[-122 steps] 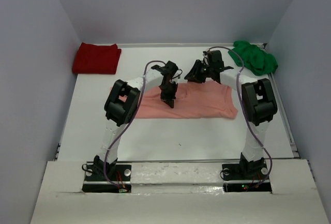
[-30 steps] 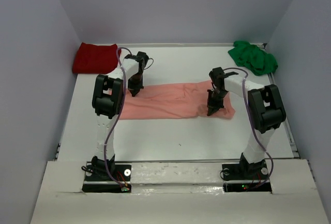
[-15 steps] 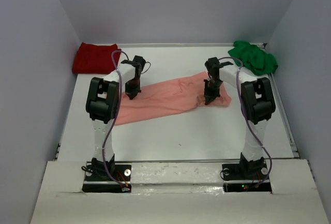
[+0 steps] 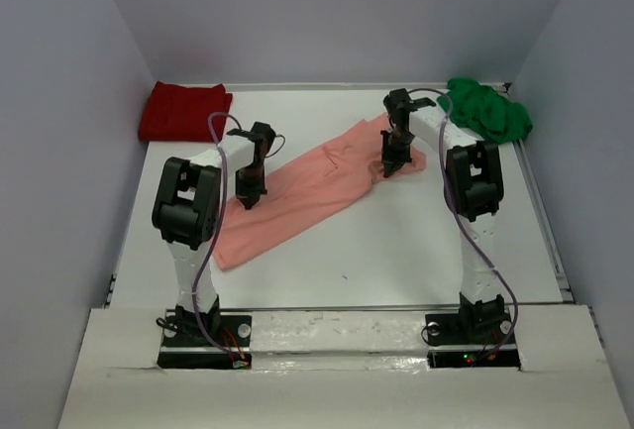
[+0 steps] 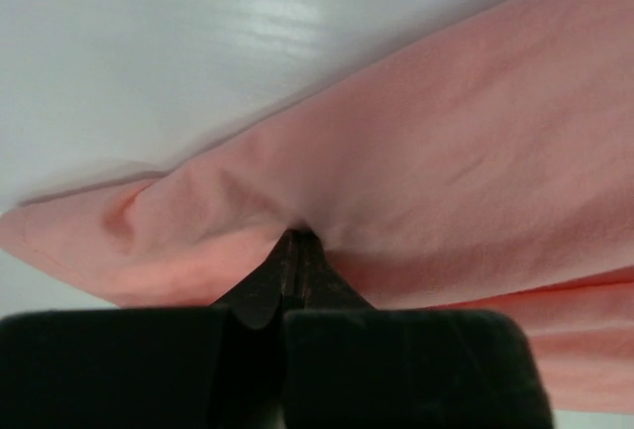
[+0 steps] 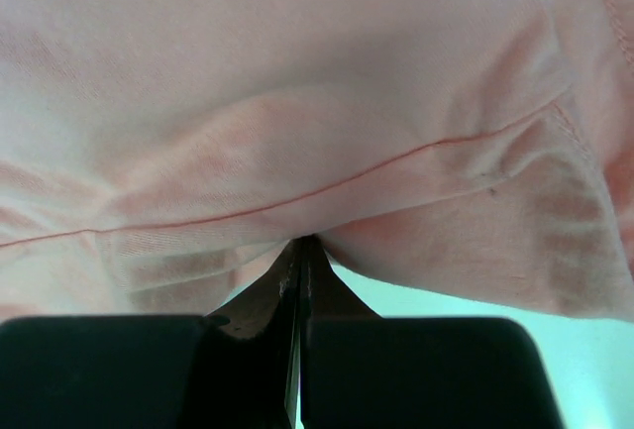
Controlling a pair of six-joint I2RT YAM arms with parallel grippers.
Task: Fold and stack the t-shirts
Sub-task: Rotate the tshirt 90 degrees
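Rotation under way: the salmon-pink shirt (image 4: 297,201), level a second ago, now lies diagonally at the centre of the table (image 4: 416,251), dragged by left gripper (image 4: 248,198) and right gripper (image 4: 390,166), jaws of each clamped on its cloth. Likely realignment before the next fold.

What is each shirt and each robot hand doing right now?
salmon-pink shirt: stretched out slantwise, pinched in two places.
dark red shirt: folded flat.
green shirt: crumpled heap.
left gripper: shut on salmon-pink shirt.
right gripper: shut on salmon-pink shirt.
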